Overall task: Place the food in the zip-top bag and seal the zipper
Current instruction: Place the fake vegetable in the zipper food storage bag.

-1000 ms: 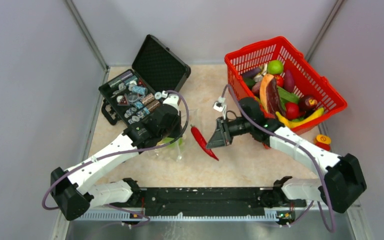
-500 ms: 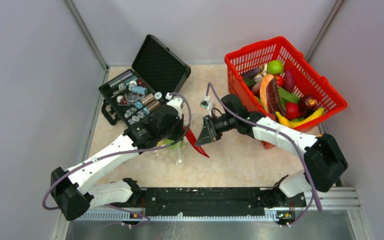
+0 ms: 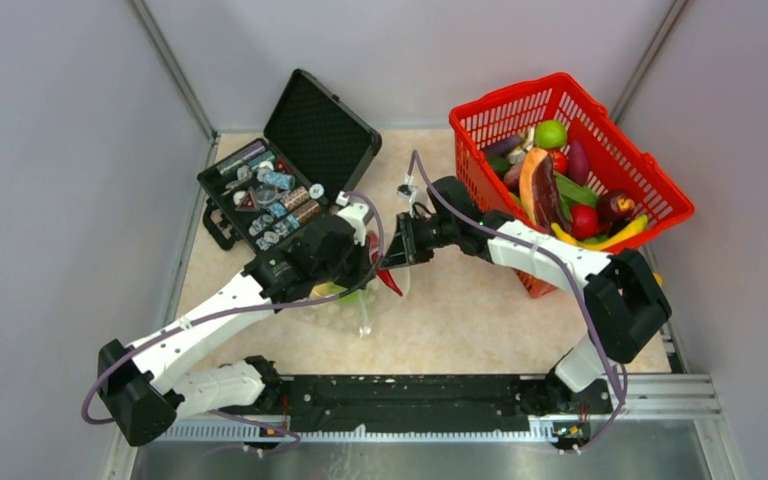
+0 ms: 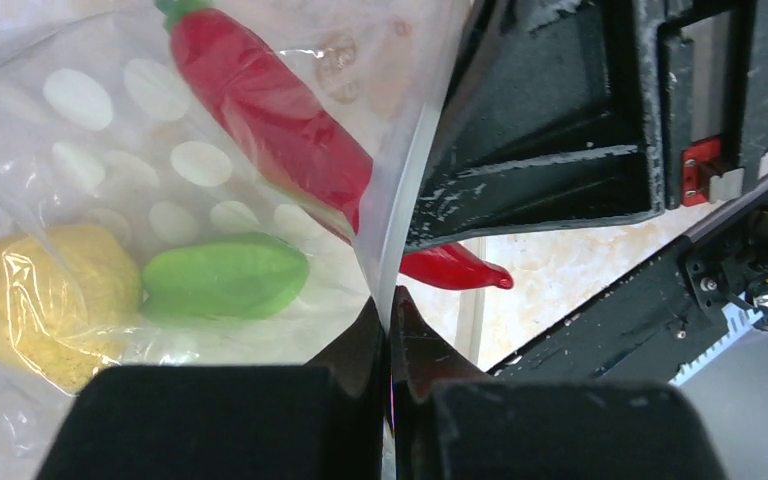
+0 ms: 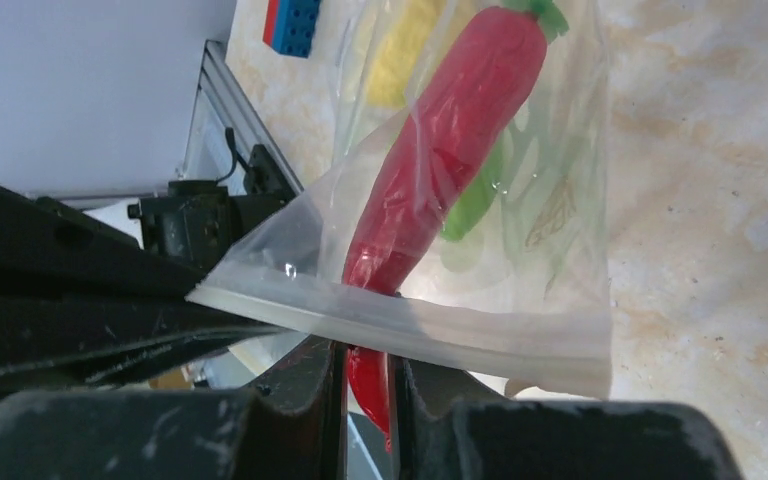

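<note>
Zip-top bag (image 4: 80, 175), clenched by left end effector (image 4: 390, 335), may shed red pepper (image 4: 260, 110) toward 3 o'clock if right end effector (image 5: 368, 375), grasping its tip, releases it astride the zipper (image 5: 410, 322).

Chili pepper (image 5: 440, 170) now partly inside bag (image 5: 560, 220)

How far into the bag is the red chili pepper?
Partly in: the red chili has its body inside the zip-top bag, its tip outside the zipper, in the right gripper.
</note>
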Controlling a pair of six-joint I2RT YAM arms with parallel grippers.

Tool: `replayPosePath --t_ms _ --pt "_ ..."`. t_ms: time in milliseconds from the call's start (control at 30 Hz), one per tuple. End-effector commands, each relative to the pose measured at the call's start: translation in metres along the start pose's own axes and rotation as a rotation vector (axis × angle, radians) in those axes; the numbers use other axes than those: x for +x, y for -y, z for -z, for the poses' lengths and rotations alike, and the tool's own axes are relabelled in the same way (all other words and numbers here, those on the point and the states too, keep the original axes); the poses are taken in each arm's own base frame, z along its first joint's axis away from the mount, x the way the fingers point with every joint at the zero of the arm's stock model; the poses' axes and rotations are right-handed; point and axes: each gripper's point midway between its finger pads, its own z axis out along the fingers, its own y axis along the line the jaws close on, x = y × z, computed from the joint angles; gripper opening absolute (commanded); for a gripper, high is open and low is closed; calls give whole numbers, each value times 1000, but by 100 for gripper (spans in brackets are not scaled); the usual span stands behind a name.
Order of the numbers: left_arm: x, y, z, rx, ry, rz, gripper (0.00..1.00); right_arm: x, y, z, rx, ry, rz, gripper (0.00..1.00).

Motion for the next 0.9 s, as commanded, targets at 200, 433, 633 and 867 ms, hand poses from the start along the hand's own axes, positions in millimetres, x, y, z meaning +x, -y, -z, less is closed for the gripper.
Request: replayPosePath --t_ms 200,433,633,867 --pt "-49 30 30 120 168 0 0 -40 -29 -8 10 121 67 28" --pt "-62 10 49 23 286 45 0 -38 -57 9 -113 155 129 52" --pt "-70 -16 68 -88 411 108 0 -38 -87 43 -176 216 250 52" --pt "-61 -26 63 -119 409 105 0 -54 -111 117 -101 427 451 54"
